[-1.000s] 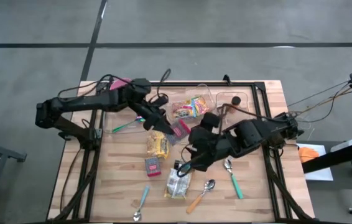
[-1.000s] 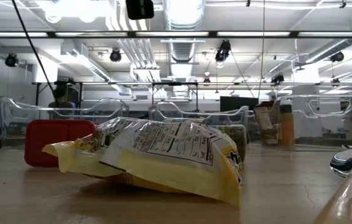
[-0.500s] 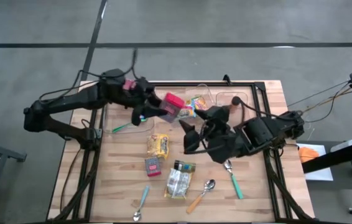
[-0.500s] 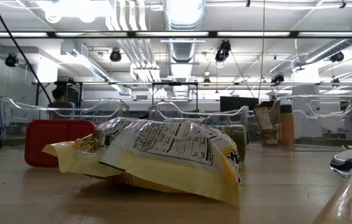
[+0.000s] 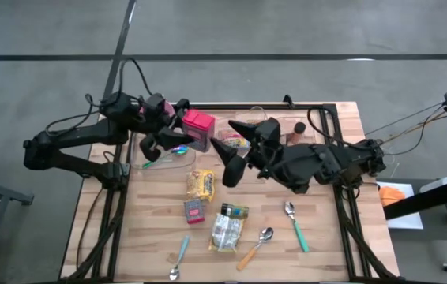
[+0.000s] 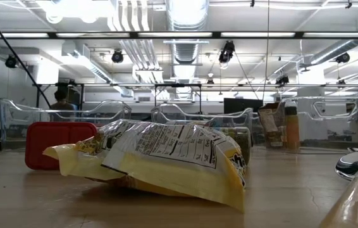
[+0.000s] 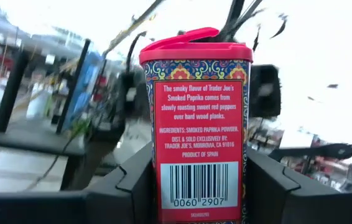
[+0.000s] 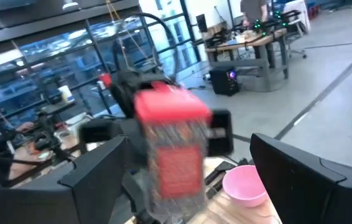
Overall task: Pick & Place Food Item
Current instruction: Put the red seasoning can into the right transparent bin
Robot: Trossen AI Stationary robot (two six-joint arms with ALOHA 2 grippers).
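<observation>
The left arm reaches in from the surface's left edge, elbow bent, its wrist raised over the far-left part of the surface. The left claw [image 5: 182, 131] points toward the middle, its two dark fingers [image 7: 132, 180] pressed against either side of a red spice tin [image 7: 199, 124] — a firm clasp, the tin upright between them. The right arm stretches from the right edge across the middle, wrist lifted. The right claw [image 5: 235, 146] faces the left one, close by, fingers [image 8: 95, 171] spread wide — nothing between them.
</observation>
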